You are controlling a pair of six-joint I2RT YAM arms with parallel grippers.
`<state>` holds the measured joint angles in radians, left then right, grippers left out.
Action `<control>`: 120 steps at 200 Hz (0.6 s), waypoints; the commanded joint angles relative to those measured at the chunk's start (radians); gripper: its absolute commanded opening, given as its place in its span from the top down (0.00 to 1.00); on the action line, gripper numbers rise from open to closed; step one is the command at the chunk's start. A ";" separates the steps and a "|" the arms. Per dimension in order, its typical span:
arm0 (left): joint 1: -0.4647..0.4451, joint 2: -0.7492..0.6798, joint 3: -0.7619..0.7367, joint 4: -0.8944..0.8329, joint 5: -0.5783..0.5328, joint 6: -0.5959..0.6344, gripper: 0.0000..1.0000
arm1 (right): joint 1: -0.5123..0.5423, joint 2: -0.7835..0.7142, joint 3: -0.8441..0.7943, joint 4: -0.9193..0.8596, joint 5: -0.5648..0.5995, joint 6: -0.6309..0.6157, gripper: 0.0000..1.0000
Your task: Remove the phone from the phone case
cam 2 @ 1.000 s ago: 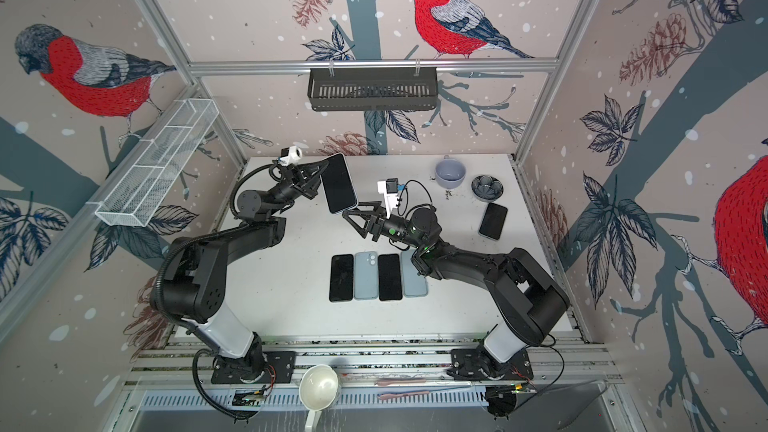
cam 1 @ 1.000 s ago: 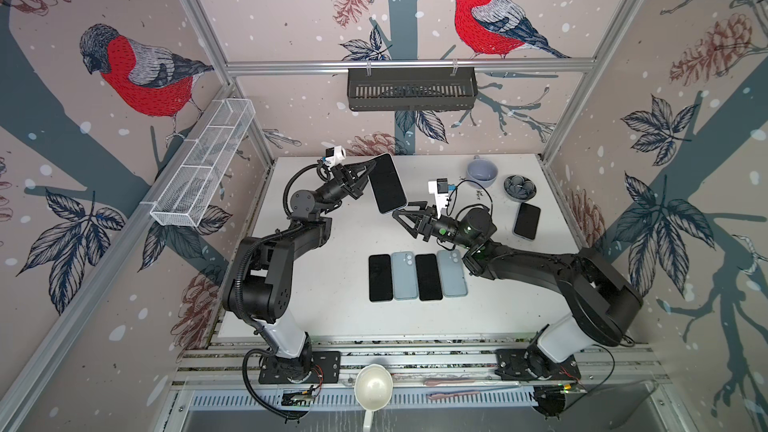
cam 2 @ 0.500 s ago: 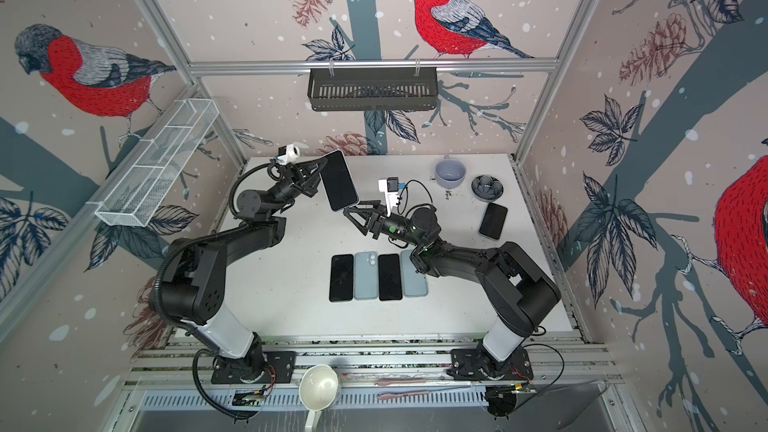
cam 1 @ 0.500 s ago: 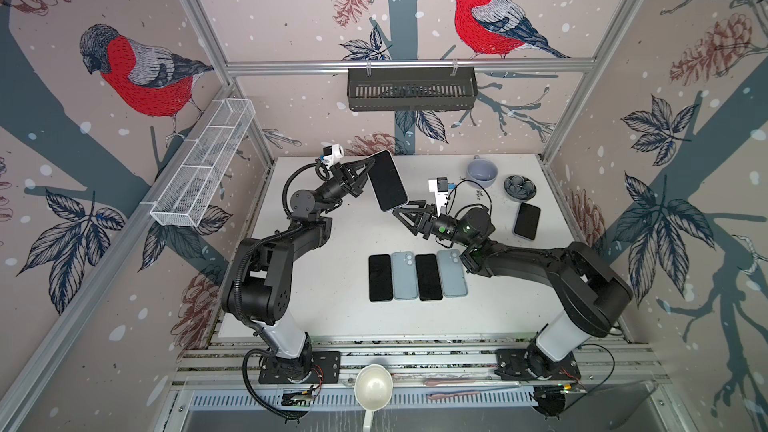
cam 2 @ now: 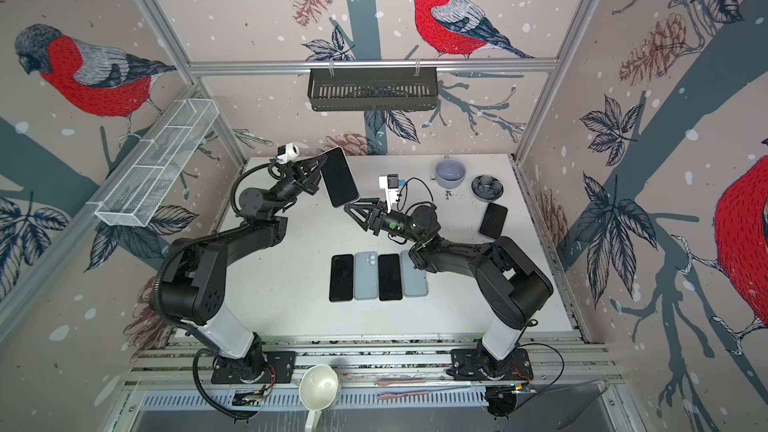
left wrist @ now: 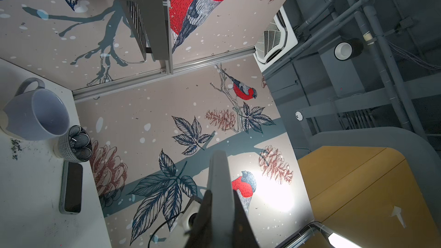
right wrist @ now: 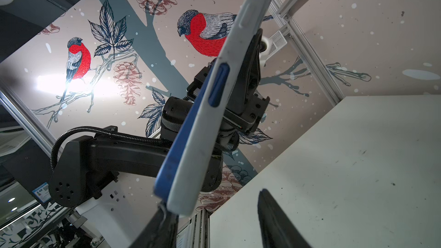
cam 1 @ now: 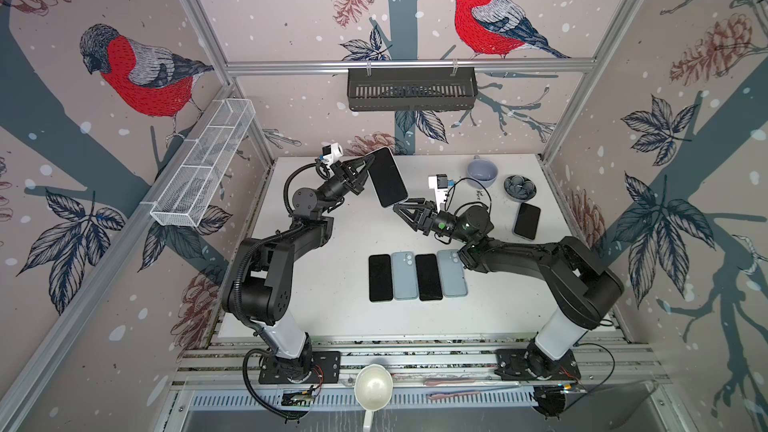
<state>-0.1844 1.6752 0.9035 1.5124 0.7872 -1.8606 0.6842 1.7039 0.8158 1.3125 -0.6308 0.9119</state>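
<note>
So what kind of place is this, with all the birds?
Probably a robot test booth: two black robot arms bolted to a metal rail, bird-print wall panels in a silver frame, and phones lined up on a white table.

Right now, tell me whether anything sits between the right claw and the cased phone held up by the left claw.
Nothing visible does. The left claw holds the cased phone above the table. The open right claw sits at its lower end, one finger at the phone's corner, the other standing clear.
</note>
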 commanded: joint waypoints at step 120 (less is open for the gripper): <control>-0.025 -0.035 0.012 0.281 0.121 -0.032 1.00 | -0.012 0.026 0.051 -0.260 0.163 0.020 0.51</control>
<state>-0.1860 1.6661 0.9077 1.5028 0.7429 -1.8076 0.6807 1.7172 0.8551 1.2247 -0.6357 0.9134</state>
